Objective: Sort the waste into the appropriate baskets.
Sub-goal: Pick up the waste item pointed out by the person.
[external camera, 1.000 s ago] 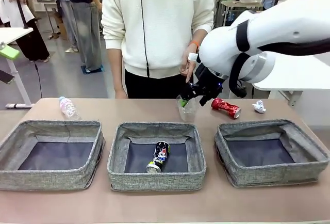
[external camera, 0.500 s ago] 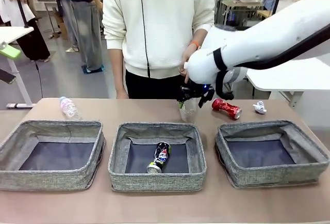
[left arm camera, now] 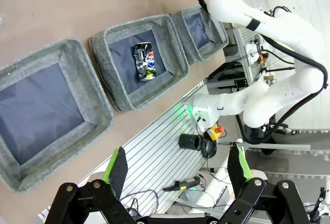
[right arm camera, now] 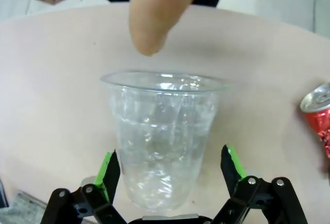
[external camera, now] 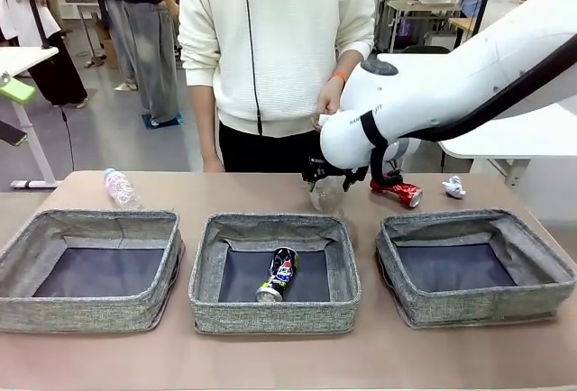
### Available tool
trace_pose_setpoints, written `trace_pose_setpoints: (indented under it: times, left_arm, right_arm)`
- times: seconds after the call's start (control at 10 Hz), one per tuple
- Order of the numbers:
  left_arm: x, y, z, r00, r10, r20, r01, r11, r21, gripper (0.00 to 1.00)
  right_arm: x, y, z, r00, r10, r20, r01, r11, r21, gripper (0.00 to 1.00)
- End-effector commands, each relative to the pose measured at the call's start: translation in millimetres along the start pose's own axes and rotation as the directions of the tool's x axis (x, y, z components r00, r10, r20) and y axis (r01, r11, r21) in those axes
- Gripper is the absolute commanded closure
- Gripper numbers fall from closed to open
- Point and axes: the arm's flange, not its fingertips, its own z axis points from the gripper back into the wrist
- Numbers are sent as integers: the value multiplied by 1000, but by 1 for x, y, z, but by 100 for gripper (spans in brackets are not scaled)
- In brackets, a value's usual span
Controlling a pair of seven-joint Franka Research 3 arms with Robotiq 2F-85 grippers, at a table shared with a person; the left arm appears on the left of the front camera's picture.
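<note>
Clear plastic cup (right arm camera: 162,126): upright on table (right arm camera: 56,79), just beyond middle basket (external camera: 274,269). Right pincer (right arm camera: 170,164): jaws apart, flanking cup, unclamped. Step: pre-grasp. Next, likely: close gently on thin wall, lift to basket.

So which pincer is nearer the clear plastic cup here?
Right. The right pincer has its open fingers on either side of the clear plastic cup; the left pincer, also open, hangs over the robot's side, beyond the baskets.

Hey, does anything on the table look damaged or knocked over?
The red can, behind the right basket, is crushed and lying on its side. The bottle lies tipped over behind the left basket. The cup stands upright.
</note>
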Motion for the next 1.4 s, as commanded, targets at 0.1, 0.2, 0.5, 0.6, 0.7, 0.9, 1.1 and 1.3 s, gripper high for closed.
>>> trace_pose_setpoints:
  times: [0.1,0.2,0.5,0.6,0.7,0.9,1.1,1.3]
  left_arm:
    - [-1,0,2,1000,-21,1,21,1000,-13,0]
    - [-1,0,2,1000,-21,1,21,1000,-13,0]
    - [-1,0,2,1000,-21,1,21,1000,-13,0]
    - [-1,0,2,1000,-21,1,21,1000,-13,0]
    - [-1,0,2,1000,-21,1,21,1000,-13,0]
    - [-1,0,2,1000,-21,1,21,1000,-13,0]
    - [-1,0,2,1000,-21,1,21,1000,-13,0]
    - [-1,0,2,1000,-21,1,21,1000,-13,0]
  right_arm:
    - [-14,10,-11,998,-36,55,39,998,-53,0]
    - [-15,11,-15,999,-31,36,33,999,-39,0]
    - [-15,9,-14,998,-36,45,37,999,-26,0]
    - [-15,9,-15,999,-34,40,35,999,-20,0]
    - [-17,10,-16,1000,0,18,1,1000,-21,11]
    - [-18,11,-15,1000,6,7,-6,1000,-15,31]
    - [-18,8,-16,1000,-10,5,10,1000,-17,51]
    - [-18,6,-17,1000,-11,11,12,1000,-14,71]
